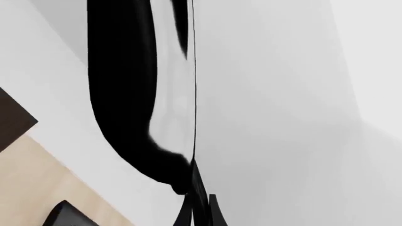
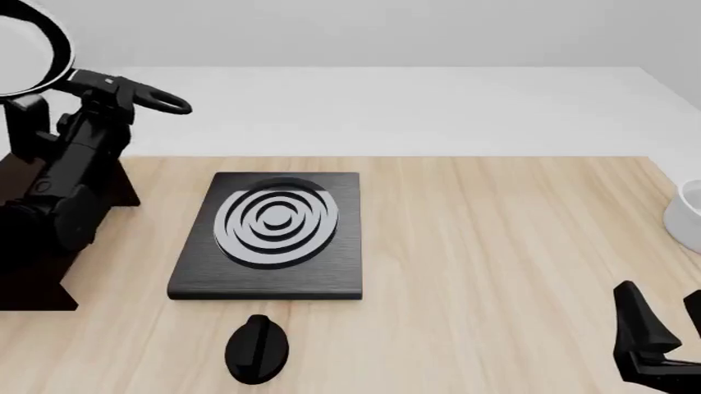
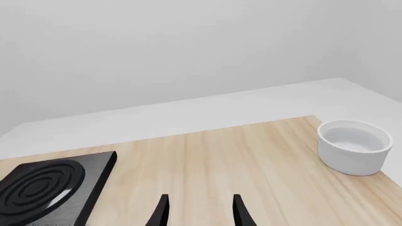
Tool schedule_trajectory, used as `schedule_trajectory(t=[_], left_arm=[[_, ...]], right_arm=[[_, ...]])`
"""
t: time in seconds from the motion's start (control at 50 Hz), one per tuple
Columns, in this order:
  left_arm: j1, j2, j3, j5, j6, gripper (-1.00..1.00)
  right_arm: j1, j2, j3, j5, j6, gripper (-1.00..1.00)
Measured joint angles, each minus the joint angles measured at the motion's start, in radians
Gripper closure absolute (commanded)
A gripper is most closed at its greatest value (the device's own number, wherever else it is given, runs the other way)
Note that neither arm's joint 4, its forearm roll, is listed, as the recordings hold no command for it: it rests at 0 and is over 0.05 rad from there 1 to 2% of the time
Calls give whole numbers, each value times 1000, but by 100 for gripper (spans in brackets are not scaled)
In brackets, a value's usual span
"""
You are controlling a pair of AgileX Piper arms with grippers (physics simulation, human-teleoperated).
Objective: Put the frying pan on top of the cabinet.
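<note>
The frying pan (image 2: pixel 25 48) is up in the air at the far left, its glossy inside facing the front view and its looped handle (image 2: pixel 164 102) pointing right. My left gripper (image 2: pixel 101 85) is shut on the handle close to the pan. The left wrist view shows the pan (image 1: pixel 125 94) edge-on just past the fingertips (image 1: pixel 199 207). The dark cabinet (image 2: pixel 38 291) stands below the pan, mostly hidden behind my left arm; one corner of it shows in the left wrist view (image 1: pixel 12 123). My right gripper (image 2: pixel 661 338) is open and empty low at the front right.
A flat black stove plate (image 2: pixel 274 234) with silver rings lies left of the table's middle. A black knob (image 2: pixel 258 349) lies in front of it. A white bowl (image 3: pixel 351 147) stands at the right edge (image 2: pixel 690 215).
</note>
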Motion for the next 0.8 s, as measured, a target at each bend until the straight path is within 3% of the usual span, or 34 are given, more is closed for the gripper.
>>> schedule_trajectory(t=[0.8], left_arm=[[102,39,116,-91,-116,100]], right_arm=[[6,-14,0,14,-15,-100]])
